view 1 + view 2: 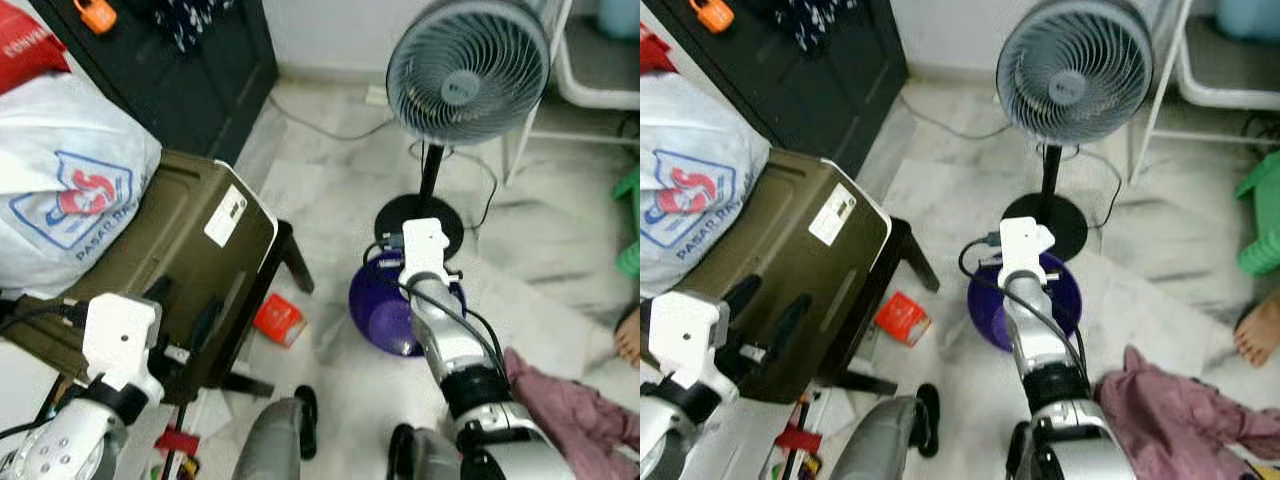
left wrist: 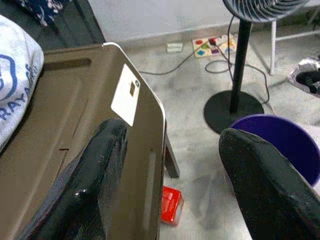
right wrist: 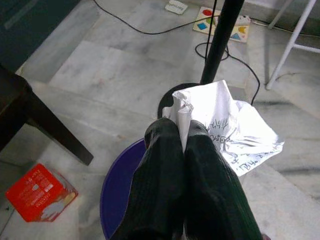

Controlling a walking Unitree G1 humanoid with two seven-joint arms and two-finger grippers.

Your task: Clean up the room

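A: Since the crumpled paper is light, soft and easily torn, we judge the pinch on its bunched edge is the right hold; our right gripper has both fingers pressed together on it, centre of the wrist frame, above the purple bin.

B: We agree. Counting: one paper, one bin, one red box low centre-left on the floor, one fan. Our left gripper stands spread apart beside the olive case.
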